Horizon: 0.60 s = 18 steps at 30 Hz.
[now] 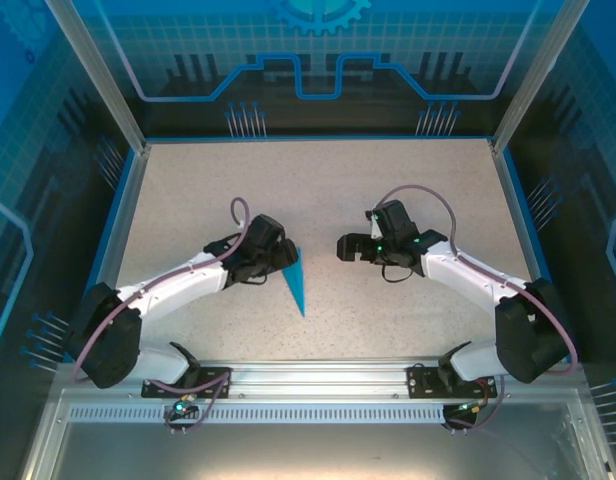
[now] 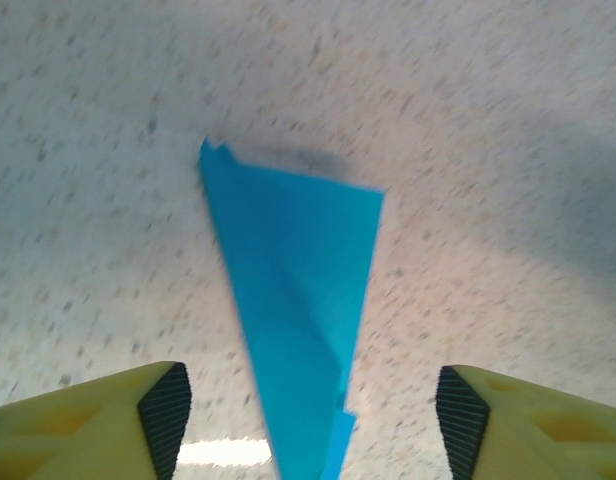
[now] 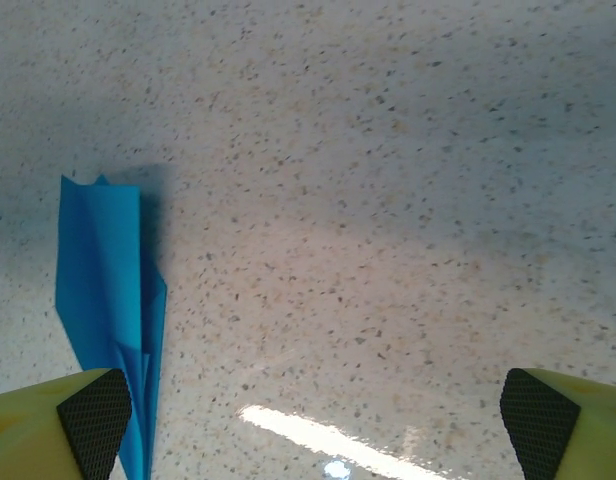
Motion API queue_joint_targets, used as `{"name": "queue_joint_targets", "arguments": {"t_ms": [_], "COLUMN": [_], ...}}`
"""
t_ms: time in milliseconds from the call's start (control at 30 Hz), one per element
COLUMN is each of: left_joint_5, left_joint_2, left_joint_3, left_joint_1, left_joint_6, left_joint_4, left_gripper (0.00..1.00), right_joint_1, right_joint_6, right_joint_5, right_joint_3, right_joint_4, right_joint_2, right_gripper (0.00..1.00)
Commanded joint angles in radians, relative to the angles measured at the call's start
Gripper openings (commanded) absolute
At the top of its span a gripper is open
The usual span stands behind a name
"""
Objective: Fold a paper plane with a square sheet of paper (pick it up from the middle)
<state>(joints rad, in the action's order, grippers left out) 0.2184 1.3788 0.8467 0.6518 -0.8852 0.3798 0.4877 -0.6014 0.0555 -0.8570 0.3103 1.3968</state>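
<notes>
Top external view: folded plane lying free between two open arms.
Left gripper (image 1: 276,262) hovers with jaws apart either side of the paper plane (image 1: 296,285), pads (image 2: 166,415) clear of it, so the dart rests loose on the counter (image 1: 318,180), perhaps not quite flat. Right gripper (image 1: 346,247) stands off, jaws wide, holding nothing; folding looks done.

The top camera looks down from behind; both wrist cameras face the table (image 1: 318,190) closely, sharing the paper plane (image 2: 298,300).
</notes>
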Motion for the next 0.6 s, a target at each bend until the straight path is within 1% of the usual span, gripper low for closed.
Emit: {"name": "queue_joint_targets", "arguments": {"t_ms": [0,133,333,433,567], "left_joint_5": [0.122,0.168,0.164,0.181,0.216], "left_joint_2": [0.025,0.104,0.214,0.265,0.316], "left_joint_3": [0.047,0.114,0.190,0.230,0.260], "left_joint_1": [0.087,0.166,0.178,0.178,0.174], "left_joint_6": [-0.113,-0.144,-0.135,-0.138,-0.149], "left_joint_4": [0.158,0.221,0.233,0.255,0.268], "left_gripper": [0.75,0.81,0.80,0.75,0.61], "right_joint_1": [-0.026,-0.036,-0.038,-0.038,-0.040], "right_joint_6": [0.008,0.005,0.006,0.005,0.005], "right_joint_5": [-0.024,-0.020,0.000,0.004,0.010], "right_joint_3": [0.010,0.015,0.006,0.007,0.004], "right_joint_4": [-0.034,-0.043,-0.041,-0.040,-0.038], "right_joint_2": [-0.006,0.012,0.039,0.042,0.047], "right_gripper": [1.00,0.99,1.00,1.00,0.99]}}
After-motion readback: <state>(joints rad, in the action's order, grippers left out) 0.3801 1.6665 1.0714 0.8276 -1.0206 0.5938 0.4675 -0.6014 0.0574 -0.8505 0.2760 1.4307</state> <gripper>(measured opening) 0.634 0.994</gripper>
